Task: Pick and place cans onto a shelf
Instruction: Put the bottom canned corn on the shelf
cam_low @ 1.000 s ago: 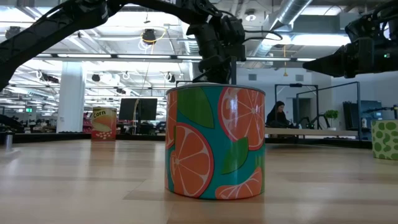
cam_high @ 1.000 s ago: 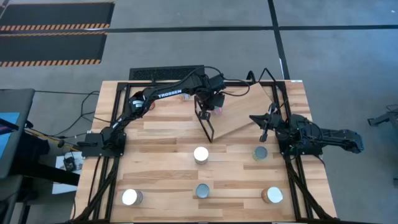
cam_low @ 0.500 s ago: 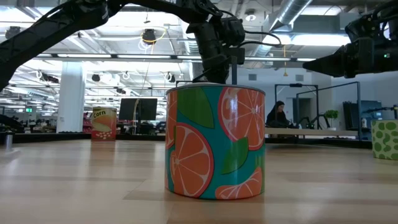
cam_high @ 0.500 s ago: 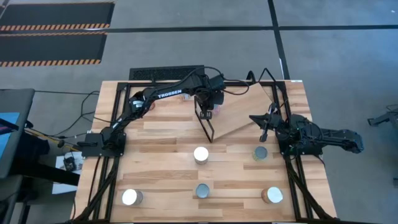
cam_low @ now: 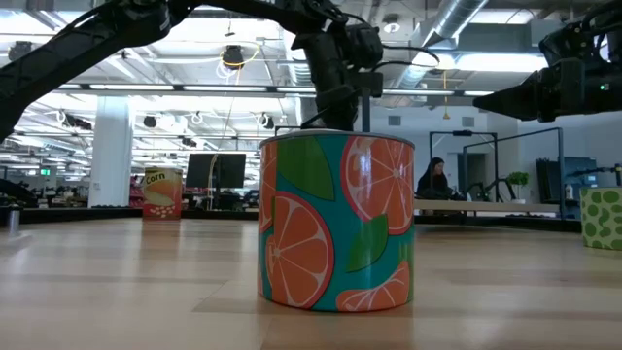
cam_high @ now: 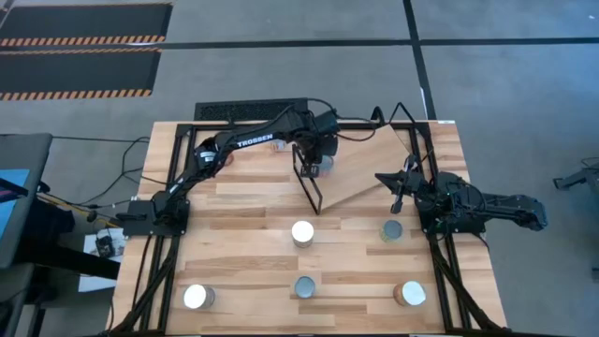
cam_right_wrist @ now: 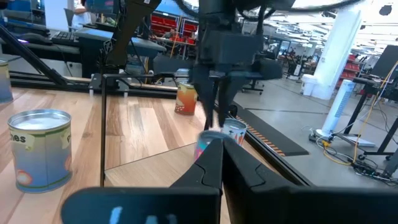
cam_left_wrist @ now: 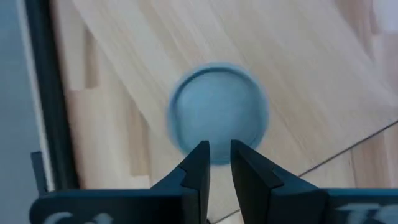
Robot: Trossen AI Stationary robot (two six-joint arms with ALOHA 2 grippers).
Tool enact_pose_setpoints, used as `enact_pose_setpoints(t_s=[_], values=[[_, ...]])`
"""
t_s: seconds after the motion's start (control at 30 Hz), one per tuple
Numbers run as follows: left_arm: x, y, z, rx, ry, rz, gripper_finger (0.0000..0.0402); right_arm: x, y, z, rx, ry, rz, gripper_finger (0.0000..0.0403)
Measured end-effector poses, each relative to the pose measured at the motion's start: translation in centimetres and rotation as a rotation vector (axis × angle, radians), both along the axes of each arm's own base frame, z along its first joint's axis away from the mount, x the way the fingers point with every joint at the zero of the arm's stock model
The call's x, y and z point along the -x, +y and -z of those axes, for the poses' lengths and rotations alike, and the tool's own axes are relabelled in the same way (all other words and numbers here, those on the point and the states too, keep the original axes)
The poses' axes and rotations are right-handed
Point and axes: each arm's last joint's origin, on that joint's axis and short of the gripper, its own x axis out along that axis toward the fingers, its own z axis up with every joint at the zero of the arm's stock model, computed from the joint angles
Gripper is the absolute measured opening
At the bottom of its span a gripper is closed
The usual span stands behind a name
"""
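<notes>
STEP: releasing blue-topped can (cam_left_wrist: 219, 115) on shelf (cam_high: 370, 168), far centre of counter (cam_high: 243, 262) | LEFT: left pincer (cam_left_wrist: 217, 162) narrowly parted above it, gripping nothing | RIGHT: right pincer (cam_high: 394, 192) shut; idle near right | NEXT: lift clear; fetch white-topped can (cam_high: 302, 232)

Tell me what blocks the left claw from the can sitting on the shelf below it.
Nothing visible does. The left claw hangs directly over the can on the shelf, and no other object lies between them in the left wrist view; the nearest loose can stands well clear on the table.
</notes>
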Motion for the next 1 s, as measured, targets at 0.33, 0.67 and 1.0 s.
enact_pose_setpoints(t_s=[0.33,0.67,1.0], values=[[1.6,-0.8,-5.4,-0.099,-0.141,0.011,0.0009,0.0,0.0,0.0,0.0,0.0,0.0,0.0024],[4.0,-2.1,-10.8,-0.027,-0.316,-0.04,0.0,0.0,0.0,0.0,0.0,0.0,0.0,0.0024],[2.6,-3.2,-8.7,-0.01,-0.38,-0.017,0.0,0.0,0.0,0.0,0.0,0.0,0.0,0.0024]])
